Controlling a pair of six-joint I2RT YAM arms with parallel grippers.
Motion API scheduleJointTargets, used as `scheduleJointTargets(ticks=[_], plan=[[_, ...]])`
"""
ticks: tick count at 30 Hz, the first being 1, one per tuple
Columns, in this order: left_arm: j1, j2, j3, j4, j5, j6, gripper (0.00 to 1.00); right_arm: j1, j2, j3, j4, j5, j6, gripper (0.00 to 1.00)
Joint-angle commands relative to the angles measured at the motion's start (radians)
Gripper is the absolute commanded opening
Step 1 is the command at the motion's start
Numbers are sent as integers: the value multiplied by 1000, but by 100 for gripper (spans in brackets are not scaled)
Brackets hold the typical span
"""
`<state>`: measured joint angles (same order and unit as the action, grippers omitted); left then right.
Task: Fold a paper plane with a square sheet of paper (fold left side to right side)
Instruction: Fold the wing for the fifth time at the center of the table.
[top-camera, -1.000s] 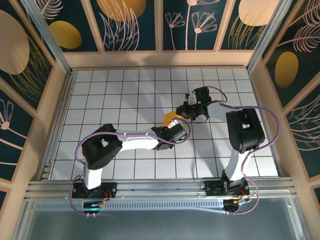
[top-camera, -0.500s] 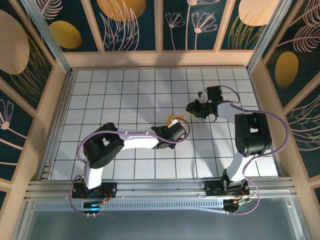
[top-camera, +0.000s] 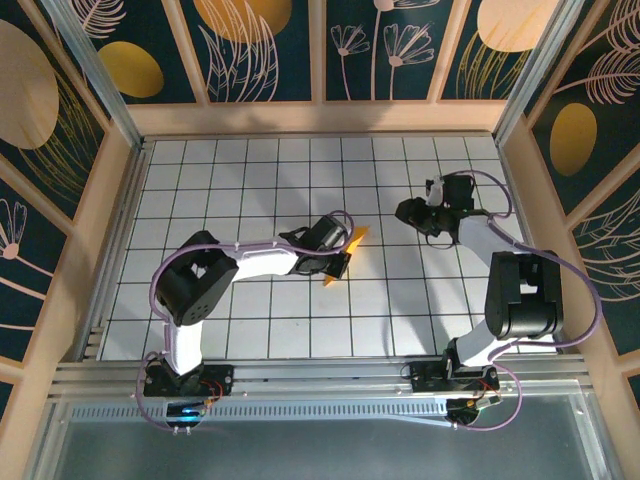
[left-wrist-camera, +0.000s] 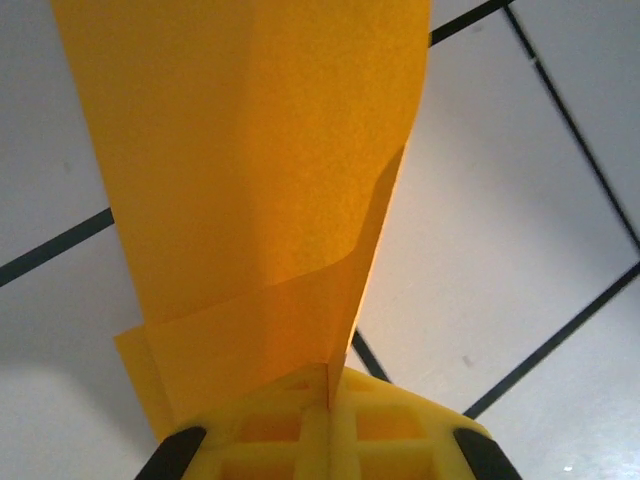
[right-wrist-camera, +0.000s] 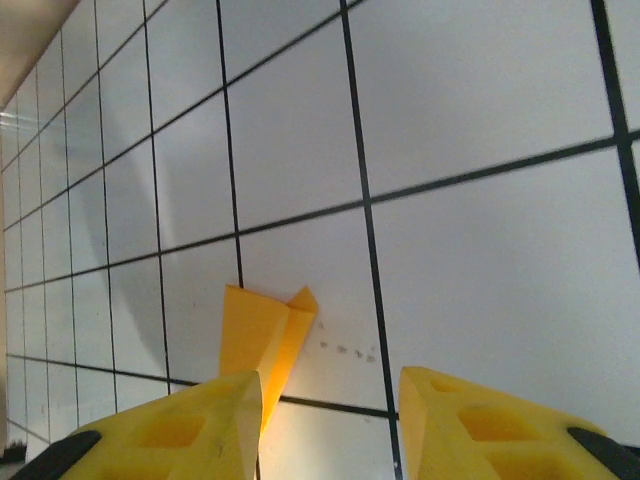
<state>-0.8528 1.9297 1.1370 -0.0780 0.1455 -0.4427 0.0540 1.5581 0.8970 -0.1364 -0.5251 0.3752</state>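
Presently the left claw (top-camera: 338, 262) is clamped tight on the near end of the folded orange paper (top-camera: 358, 237), which is held slantwise over the middle of the tiled table (top-camera: 250, 180). The right claw (top-camera: 413, 212) sits well apart to its right, jaws partly spread, gripping nothing. Assessment: the paper is light, thin and limp, and its free layers bow outward. It is best taken at a crease or layered edge and pinched gently, lest stray creases form.

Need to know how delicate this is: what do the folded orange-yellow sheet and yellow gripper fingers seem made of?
The folded orange-yellow sheet looks like thin matte paper: fine grain, sharp creases, curling flap. The yellow gripper fingers are probably matte plastic with recessed pockets.
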Motion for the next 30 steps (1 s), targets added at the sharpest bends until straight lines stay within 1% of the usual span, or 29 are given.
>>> scheduleJointTargets(ticks=[1,3,8,12,22,27,30], plan=[[40,-8,-28,89,200,-92,0,-1,-18,-41,29,-52,-28,42],[69,-2,-49,148,270,-148,0,3,-18,-60,52,-73,-25,43],[129,15,-96,293,406,-286,0,29,-17,-93,91,-95,-15,45],[149,50,-103,365,477,-355,0,54,-7,-114,127,-107,6,46],[168,116,-132,550,565,-510,0,113,33,-125,189,-124,54,45],[170,154,-158,716,603,-628,0,140,69,-121,211,-118,105,38],[172,171,-158,767,612,-664,0,151,88,-127,236,-119,134,38]])
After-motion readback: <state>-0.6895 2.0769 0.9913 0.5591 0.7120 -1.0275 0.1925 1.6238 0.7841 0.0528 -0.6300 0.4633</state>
